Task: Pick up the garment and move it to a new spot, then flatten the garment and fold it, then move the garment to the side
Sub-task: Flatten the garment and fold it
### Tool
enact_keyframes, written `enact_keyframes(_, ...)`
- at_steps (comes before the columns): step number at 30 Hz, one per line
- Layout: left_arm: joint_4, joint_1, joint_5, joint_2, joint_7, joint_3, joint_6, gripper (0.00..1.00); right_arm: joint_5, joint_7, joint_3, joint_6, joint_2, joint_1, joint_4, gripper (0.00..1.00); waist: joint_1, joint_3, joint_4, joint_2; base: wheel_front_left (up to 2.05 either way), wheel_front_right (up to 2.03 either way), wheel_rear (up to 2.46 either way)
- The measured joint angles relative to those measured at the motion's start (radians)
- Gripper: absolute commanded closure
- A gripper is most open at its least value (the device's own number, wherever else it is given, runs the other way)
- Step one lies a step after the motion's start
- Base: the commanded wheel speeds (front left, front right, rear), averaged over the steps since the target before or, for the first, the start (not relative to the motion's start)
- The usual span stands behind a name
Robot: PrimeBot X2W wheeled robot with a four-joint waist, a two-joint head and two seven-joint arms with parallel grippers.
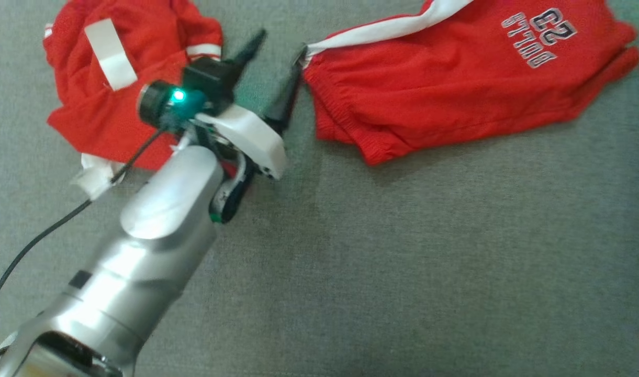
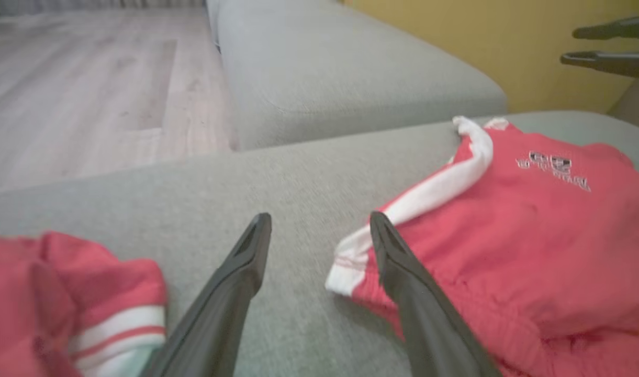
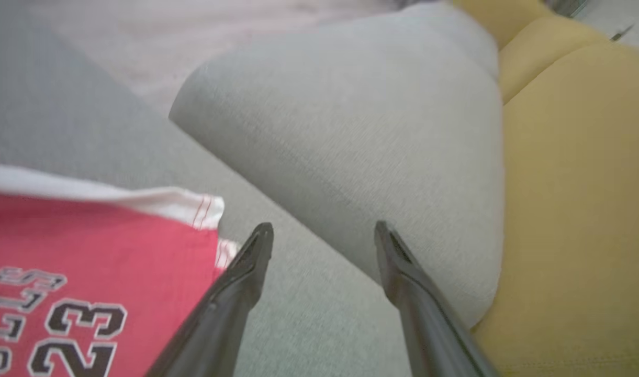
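Grey cushion point(image 1: 403, 262) bears red shorts point(image 1: 455, 78) and a crumpled red top point(image 1: 97, 120).

A: Grey woven sofa seat point(image 1: 403, 262) spreading wide underneath.
B: And pale wood-plank floor point(image 2: 89, 94) beyond its edge, with a mustard-yellow padded cushion point(image 3: 575, 209) right beside a rounded grey fabric bolster point(image 3: 350, 131).

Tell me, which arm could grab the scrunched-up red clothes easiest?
Probably the left. The left gripper is open right beside the crumpled red garment, while the right gripper is open past the far edge of the red shorts.
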Motion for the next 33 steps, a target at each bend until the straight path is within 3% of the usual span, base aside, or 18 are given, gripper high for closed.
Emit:
enact_keyframes(8, -0.038, 0.036, -0.038, 0.040, -0.142, 0.096, 0.039, 0.00, 0.079, -0.142, -0.179, 0.000, 0.115, 0.073, 0.094, 0.00, -0.0001, -0.098, -0.039, 0.0000, 0.00, 0.00, 0.00)
enact_keyframes(14, -0.152, 0.192, -0.054, 0.092, -0.185, 0.188, 0.075, 0.00, 0.095, -0.148, -0.449, 0.000, 0.176, 0.230, -0.023, 0.00, -0.0003, -0.212, -0.087, 0.0000, 0.00, 0.00, 0.00)
enact_keyframes(17, -0.200, 0.276, -0.054, 0.105, -0.188, 0.224, 0.084, 0.00, 0.058, -0.148, -0.576, 0.000, 0.210, 0.343, -0.082, 0.00, -0.0003, -0.260, -0.105, 0.0001, 0.00, 0.00, 0.00)
enact_keyframes(22, -0.267, 0.449, -0.013, 0.100, -0.188, 0.282, 0.091, 0.00, -0.027, -0.148, -0.742, 0.000, 0.325, 0.597, -0.165, 0.00, -0.0003, -0.339, -0.128, 0.0001, 0.00, 0.00, 0.00)
enact_keyframes(29, -0.297, 0.670, 0.066, 0.044, -0.188, 0.345, 0.089, 0.00, -0.193, -0.148, -0.934, 0.000, 0.458, 0.912, -0.260, 0.00, -0.0003, -0.435, -0.144, 0.0001, 0.00, 0.00, 0.00)
enact_keyframes(33, -0.309, 0.737, 0.106, 0.009, -0.188, 0.387, 0.064, 0.00, -0.284, -0.148, -1.015, 0.000, 0.523, 1.039, -0.302, 0.00, -0.0003, -0.456, -0.146, 0.0001, 0.00, 0.00, 0.00)
